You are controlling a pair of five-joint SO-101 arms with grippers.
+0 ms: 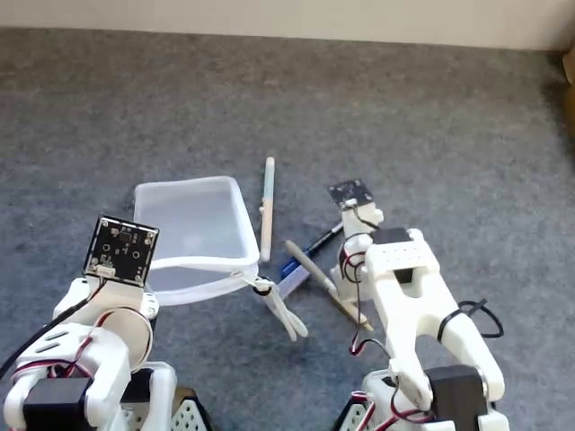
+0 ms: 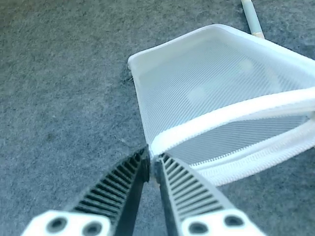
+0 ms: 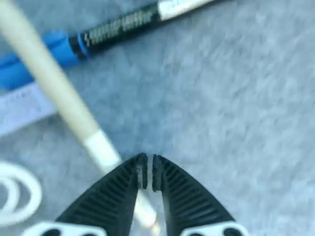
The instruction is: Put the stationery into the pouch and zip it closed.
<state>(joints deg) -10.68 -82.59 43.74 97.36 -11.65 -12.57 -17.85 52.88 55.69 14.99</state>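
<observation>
The pouch (image 1: 193, 238), a translucent white mesh one, lies on the grey-carpeted desk (image 1: 431, 117) in front of the left arm, with its mouth standing open and its zip rim facing the arms. In the left wrist view the pouch (image 2: 211, 88) spreads away from the left gripper (image 2: 151, 162), whose jaws are pressed together on the near corner of the zip rim, so that corner is pinched between the fingertips. Just beside the right side of the pouch lies a pale blue and cream pen (image 1: 267, 206), pointing away from the arms; its tip also shows in the left wrist view (image 2: 252, 17). Between the pouch and the right arm the rest of the stationery lies in a loose heap: a blue and black marker (image 1: 310, 249), a beige pen (image 1: 310, 263) crossing over it, a clear ruler (image 1: 292, 285) partly under both, and a white looped cord near the pouch's zip end. The right gripper (image 3: 147, 169) is low over the carpet with its jaws closed to a thin slit and nothing between the tips (the beige pen (image 3: 54, 83) runs slantwise beneath one finger). The marker (image 3: 118, 27), the ruler (image 3: 19, 110) and the cord's white loops (image 3: 15, 191) lie close by.
</observation>
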